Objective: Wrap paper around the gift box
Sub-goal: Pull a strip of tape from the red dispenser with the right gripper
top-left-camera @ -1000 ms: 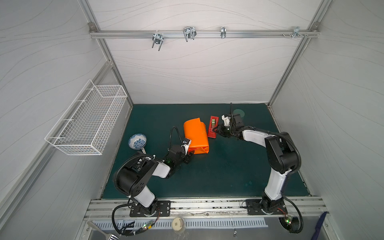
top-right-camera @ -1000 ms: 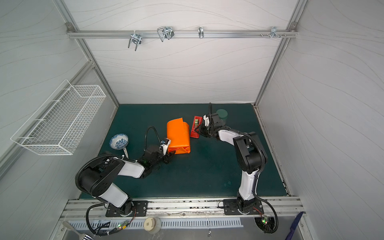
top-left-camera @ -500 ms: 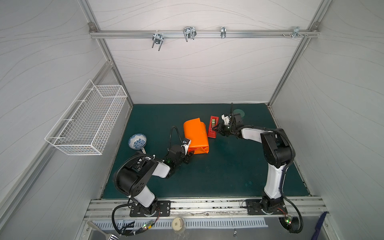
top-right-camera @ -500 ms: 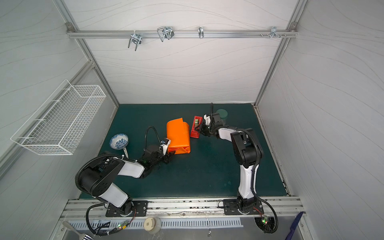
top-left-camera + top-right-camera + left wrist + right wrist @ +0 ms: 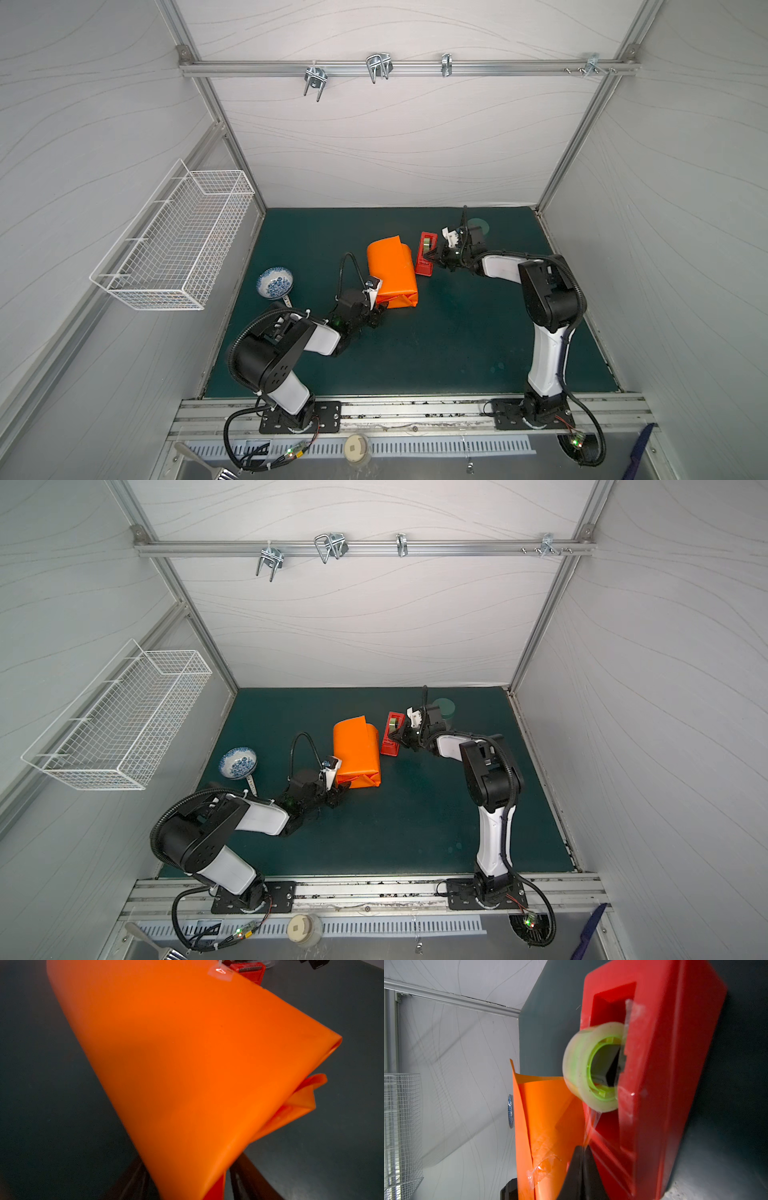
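The orange paper lies folded into a long bundle in the middle of the green mat. The gift box is hidden, nothing olive shows. My left gripper is at the bundle's near end. In the left wrist view the paper runs down between its two dark fingers, which are closed against it. My right gripper is at the red tape dispenser, jaws shut on the clear strip coming off the tape roll.
A blue-and-white bowl sits on the mat left of the bundle. A white wire basket hangs on the left wall. A dark green disc lies behind the right wrist. Bits of clear tape stick to the paper.
My right gripper has closed its jaws on the tape strip at the dispenser, and the right elbow has shifted. The left arm and the bundle have not moved.
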Robot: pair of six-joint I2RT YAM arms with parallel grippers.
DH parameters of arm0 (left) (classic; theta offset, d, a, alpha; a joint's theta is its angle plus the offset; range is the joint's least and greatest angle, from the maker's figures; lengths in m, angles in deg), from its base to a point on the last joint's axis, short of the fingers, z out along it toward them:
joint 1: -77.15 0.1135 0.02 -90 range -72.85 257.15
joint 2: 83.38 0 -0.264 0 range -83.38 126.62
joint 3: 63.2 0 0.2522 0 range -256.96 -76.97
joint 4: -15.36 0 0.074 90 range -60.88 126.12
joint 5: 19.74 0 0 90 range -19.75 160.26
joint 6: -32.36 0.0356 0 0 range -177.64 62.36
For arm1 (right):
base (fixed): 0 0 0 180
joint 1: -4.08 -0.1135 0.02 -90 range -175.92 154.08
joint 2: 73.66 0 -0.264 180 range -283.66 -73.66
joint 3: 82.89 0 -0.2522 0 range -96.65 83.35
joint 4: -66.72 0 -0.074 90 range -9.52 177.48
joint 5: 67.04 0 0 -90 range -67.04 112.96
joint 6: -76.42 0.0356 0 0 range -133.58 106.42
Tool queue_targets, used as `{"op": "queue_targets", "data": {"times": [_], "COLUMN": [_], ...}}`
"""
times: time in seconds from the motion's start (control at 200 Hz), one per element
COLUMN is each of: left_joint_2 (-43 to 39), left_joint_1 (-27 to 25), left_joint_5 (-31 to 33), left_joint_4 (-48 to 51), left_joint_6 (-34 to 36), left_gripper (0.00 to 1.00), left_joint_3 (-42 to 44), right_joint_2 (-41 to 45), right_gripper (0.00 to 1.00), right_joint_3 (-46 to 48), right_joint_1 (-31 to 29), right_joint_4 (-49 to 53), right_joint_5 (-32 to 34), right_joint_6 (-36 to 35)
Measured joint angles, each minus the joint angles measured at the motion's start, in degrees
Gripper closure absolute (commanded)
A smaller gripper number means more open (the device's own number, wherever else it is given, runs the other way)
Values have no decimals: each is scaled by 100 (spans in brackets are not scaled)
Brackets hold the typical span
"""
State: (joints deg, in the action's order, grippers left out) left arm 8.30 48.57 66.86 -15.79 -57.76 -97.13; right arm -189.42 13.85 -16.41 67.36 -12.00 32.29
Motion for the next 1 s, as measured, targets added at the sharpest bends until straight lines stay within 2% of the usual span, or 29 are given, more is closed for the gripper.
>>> {"op": "queue_targets", "data": {"times": [0.2, 0.59, 1.0], "left_joint_2": [0, 0, 0], "left_joint_1": [4, 4, 9], "left_joint_5": [-9, -9, -9], "left_joint_4": [2, 0, 2], "left_joint_6": [-9, -11, -13], "left_gripper": [40, 40, 40], "left_joint_3": [0, 0, 0], "right_joint_2": [0, 87, 487], "right_gripper": [100, 100, 100], "right_joint_3": [20, 396, 1169], "right_joint_1": [35, 118, 76], "right_joint_4": [-162, -1084, -1565], "right_joint_5": [-142, -507, -590], "right_joint_6": [243, 1012, 1204]}}
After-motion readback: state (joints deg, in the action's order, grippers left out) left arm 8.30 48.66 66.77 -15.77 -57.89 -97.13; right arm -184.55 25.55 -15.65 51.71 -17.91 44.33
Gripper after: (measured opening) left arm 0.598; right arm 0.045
